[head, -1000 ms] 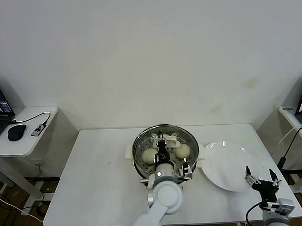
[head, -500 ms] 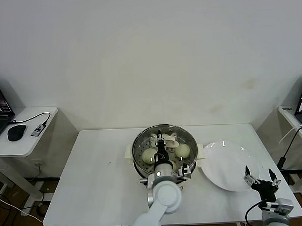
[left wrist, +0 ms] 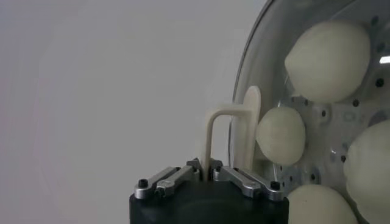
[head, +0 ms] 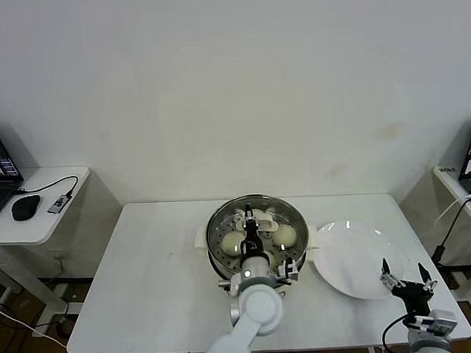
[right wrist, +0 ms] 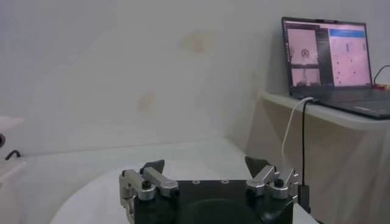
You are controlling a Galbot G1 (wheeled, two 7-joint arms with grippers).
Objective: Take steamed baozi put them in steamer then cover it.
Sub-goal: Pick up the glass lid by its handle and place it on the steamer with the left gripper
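At the middle of the white table [head: 146,280], toward its rear edge, the steamer [head: 220,264] sits with the cover [head: 291,219] lying over it, four steamed baozi [head: 232,242] visible through the glass on the perforated tray. The left gripper [head: 252,225] reaches in from the front edge and is clamped tight on the cover's cream-white handle [left wrist: 214,137], which stands up between its jaws in the left wrist view; the grip on that narrow loop is what lets the arm steer the wide lid by its centre. Whether the metal rim is fully seated on the pot cannot be told from these views, though the lid looks level and centred over it, so the job appears near its end, with only a release and withdrawal left. Just beside the steamer, toward the right edge, the white plate [head: 354,257] lies bare, apparently because its buns now sit in the pot. Near the front right corner, the right gripper [head: 406,277] waits over the plate's near rim with its fingers spread wide and nothing between them, kept well apart from the working arm.
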